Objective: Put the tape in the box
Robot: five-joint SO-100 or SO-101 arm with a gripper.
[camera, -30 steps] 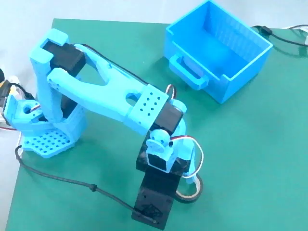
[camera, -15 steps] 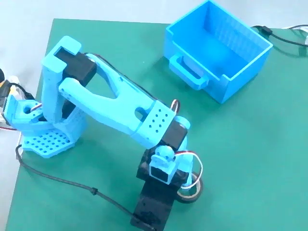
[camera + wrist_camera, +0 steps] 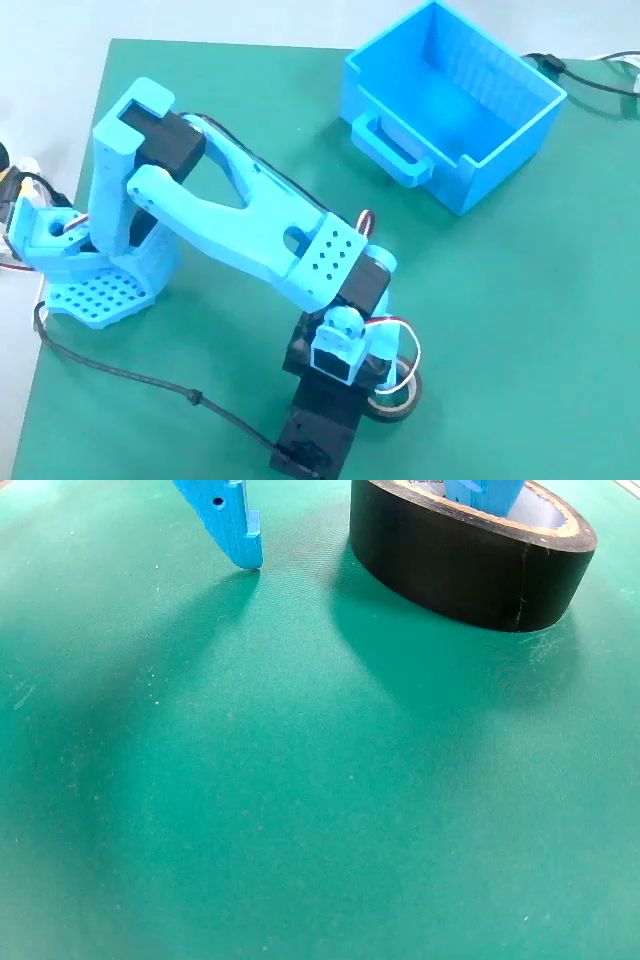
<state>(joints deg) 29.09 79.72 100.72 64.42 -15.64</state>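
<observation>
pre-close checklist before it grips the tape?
1. One finger inside the tape core: ok; in the wrist view a blue finger dips into the ring.
2. Other finger outside the roll: ok; the second finger stands clear to the left of the roll's wall, its tip near the mat.
3. Gripper open: ok; the jaws are apart and straddle one wall.
4. Tape flat on the mat: ok.
5. Box open and empty: ok in the fixed view.
6. Path to the box clear: ok; bare mat lies between, though the servo wire loops over the tape.
</observation>
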